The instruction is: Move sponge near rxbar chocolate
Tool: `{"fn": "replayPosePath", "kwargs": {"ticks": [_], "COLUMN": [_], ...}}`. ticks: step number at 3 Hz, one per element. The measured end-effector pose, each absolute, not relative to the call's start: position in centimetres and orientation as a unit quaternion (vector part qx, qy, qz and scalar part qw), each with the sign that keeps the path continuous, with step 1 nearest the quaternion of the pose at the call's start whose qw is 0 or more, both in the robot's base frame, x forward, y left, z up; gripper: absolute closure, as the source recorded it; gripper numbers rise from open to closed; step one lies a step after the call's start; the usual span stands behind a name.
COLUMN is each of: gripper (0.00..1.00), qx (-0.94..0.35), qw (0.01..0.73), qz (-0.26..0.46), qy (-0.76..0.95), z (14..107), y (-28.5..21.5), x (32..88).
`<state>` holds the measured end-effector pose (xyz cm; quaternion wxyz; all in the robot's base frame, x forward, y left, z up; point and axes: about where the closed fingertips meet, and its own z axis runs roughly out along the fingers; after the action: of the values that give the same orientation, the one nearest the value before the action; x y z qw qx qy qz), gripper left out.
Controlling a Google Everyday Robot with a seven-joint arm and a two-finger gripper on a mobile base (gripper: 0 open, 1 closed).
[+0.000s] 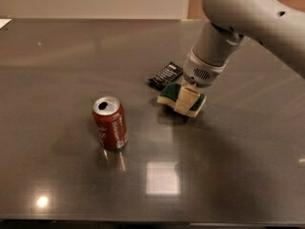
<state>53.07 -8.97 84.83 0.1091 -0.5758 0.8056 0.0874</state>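
Observation:
The sponge [169, 93], dark green on top with pale yellow foam below, is held just above the dark table, right in front of the rxbar chocolate [165, 75], a small flat black wrapper with white text. My gripper [187, 100] comes down from the upper right and is shut on the sponge; one pale finger [186, 100] covers its middle. The sponge's left end nearly reaches the bar's near edge.
A red soda can [110, 123] stands upright left of the sponge, opened top up. My big grey arm [238, 18] fills the upper right. The dark glossy table [57, 56] shows light reflections near its front edge.

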Motion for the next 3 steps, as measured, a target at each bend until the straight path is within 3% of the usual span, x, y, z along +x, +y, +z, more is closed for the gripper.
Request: {"fn": "replayPosePath", "kwargs": {"ticks": [1, 3], "gripper": [0.84, 0.37], "qx": [-0.57, -0.566], "qw": [0.115, 0.113], "qz": [0.08, 0.069], "qy": [0.809, 0.814], "z": [84.8, 84.0], "y": [-8.7, -9.3], "x": [55.1, 57.8]}}
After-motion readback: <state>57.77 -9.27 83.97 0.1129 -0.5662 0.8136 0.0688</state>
